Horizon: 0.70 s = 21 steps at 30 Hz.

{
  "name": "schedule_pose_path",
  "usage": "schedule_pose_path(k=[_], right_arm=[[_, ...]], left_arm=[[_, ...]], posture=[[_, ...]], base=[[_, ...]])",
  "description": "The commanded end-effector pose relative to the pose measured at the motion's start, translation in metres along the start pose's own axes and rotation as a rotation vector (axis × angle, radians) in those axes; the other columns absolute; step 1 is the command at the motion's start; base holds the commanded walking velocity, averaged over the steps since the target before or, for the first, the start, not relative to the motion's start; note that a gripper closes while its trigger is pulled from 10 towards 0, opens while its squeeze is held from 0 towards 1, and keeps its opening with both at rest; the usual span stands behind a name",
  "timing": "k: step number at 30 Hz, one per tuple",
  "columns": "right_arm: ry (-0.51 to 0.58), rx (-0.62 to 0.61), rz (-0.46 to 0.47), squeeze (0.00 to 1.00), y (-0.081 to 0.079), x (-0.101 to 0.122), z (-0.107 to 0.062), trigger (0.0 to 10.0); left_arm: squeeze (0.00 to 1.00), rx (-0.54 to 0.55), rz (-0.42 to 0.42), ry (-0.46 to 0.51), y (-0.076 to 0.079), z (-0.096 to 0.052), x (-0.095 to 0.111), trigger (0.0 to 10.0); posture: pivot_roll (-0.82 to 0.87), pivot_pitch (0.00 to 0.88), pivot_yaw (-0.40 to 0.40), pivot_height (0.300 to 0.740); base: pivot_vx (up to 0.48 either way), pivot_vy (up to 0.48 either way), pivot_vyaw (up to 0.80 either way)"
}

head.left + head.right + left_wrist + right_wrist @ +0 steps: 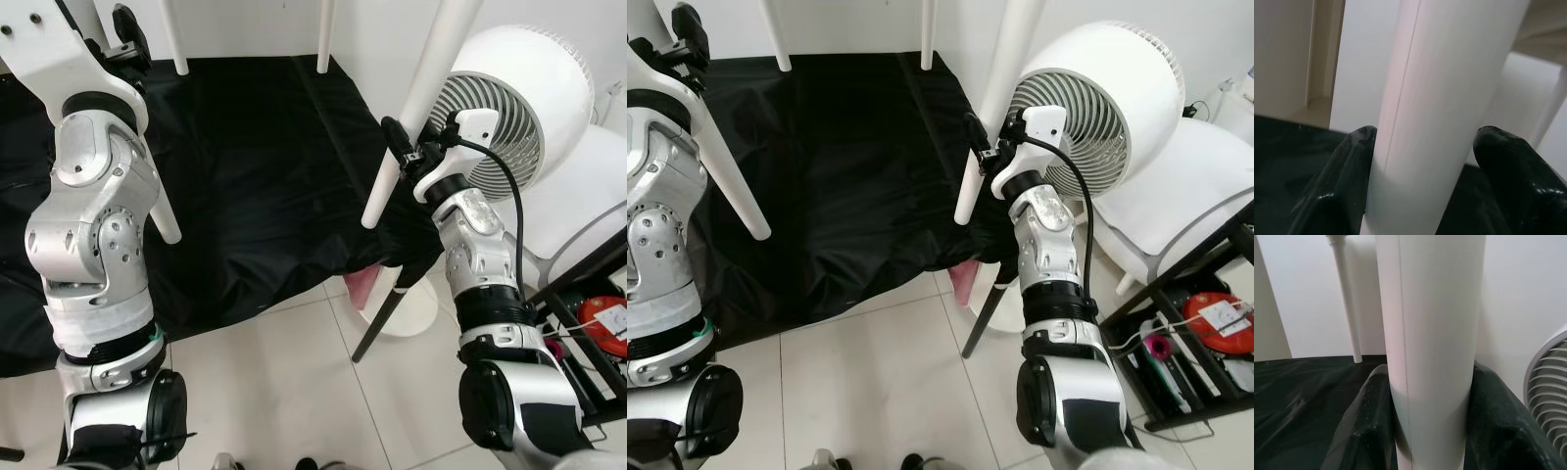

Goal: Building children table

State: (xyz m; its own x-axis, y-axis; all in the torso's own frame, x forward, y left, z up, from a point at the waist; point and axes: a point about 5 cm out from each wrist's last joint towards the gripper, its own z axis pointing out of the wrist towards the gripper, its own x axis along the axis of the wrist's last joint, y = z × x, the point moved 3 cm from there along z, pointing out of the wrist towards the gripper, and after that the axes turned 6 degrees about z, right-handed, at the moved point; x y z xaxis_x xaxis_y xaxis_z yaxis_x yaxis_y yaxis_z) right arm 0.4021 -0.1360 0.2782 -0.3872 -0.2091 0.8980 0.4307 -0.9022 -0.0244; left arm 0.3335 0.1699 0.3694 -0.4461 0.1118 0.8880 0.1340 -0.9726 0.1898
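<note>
On the left, the left gripper (pixel 1422 161) straddles a white round plastic table leg (pixel 1449 98), one finger touching. On the right, the right gripper (pixel 1430 421) clamps another white leg (pixel 416 117) beside the white round fan (pixel 529 88), over black cloth (pixel 255 176).

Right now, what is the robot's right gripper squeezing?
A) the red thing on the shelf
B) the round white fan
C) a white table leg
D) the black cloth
C: in the right wrist view both black fingers press against the sides of a white table leg, and the right gripper sits on that leg just in front of the fan.
</note>
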Motion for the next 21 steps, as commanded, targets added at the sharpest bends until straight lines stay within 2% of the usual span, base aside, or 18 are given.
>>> schedule_pose_path(k=[1,7,12,21], right_arm=[[-0.227,0.336,0.053,0.00,-0.069,-0.053,-0.005,10.0],[-0.241,0.327,0.059,0.00,-0.061,-0.054,-0.020,10.0],[-0.264,0.318,0.057,0.00,-0.054,-0.056,-0.034,10.0],[-0.270,0.301,0.044,0.00,-0.049,-0.052,-0.045,10.0]], left_arm=[[0.00,-0.317,-0.020,-0.299,0.061,-0.016,-0.065,10.0],[0.00,-0.328,-0.061,-0.347,0.062,-0.020,-0.075,10.0],[0.00,-0.300,-0.052,-0.344,0.058,-0.019,-0.080,10.0],[0.00,-0.296,0.008,-0.346,0.057,-0.020,-0.084,10.0]], posture=[[0.02,0.233,-0.059,0.740],[0.01,0.234,-0.057,0.740],[0.01,0.235,-0.056,0.740],[0.00,0.229,-0.054,0.740]], base=[[0.000,0.000,0.00],[0.000,0.000,0.00],[0.000,0.462,0.00],[0.000,0.000,0.00]])
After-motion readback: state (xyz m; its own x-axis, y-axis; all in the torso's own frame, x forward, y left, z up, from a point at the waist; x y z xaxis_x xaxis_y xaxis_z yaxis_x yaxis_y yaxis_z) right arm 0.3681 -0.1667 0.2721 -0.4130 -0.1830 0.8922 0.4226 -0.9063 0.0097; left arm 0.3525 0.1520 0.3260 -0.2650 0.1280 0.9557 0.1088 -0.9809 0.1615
